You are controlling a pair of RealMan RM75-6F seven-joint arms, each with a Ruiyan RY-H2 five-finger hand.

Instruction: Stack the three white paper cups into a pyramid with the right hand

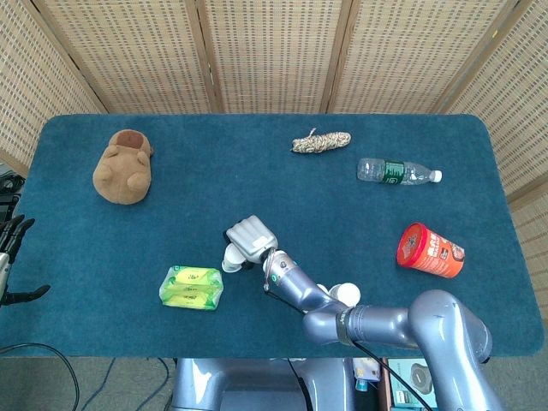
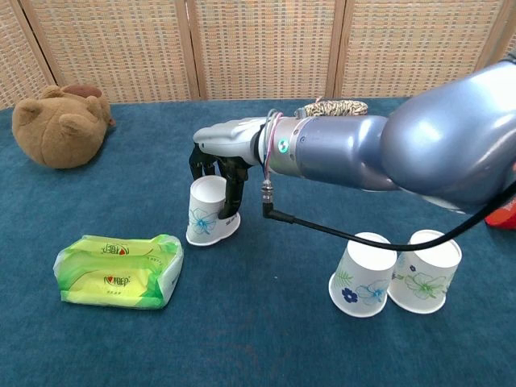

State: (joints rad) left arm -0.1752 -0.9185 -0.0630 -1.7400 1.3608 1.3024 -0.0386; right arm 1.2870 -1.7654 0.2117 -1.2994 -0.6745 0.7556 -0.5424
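Note:
A white paper cup (image 2: 207, 211) with a blue flower print stands upside down left of centre, tilted slightly. My right hand (image 2: 219, 156) is curled over its top and grips it, thumb on the right side; from above the right hand (image 1: 249, 235) hides most of that cup (image 1: 231, 256). Two more upside-down white paper cups (image 2: 363, 274) (image 2: 424, 270) stand touching at the near right; only one cup top (image 1: 347, 294) shows beside my forearm in the head view. My left hand (image 1: 12, 253) hangs off the table's left edge, fingers apart, holding nothing.
A green wipes pack (image 2: 119, 271) lies just left of the gripped cup. A brown plush toy (image 1: 125, 167) sits far left, a rope bundle (image 1: 320, 141) and a water bottle (image 1: 397, 171) at the back, a red snack cup (image 1: 430, 251) on its side at right.

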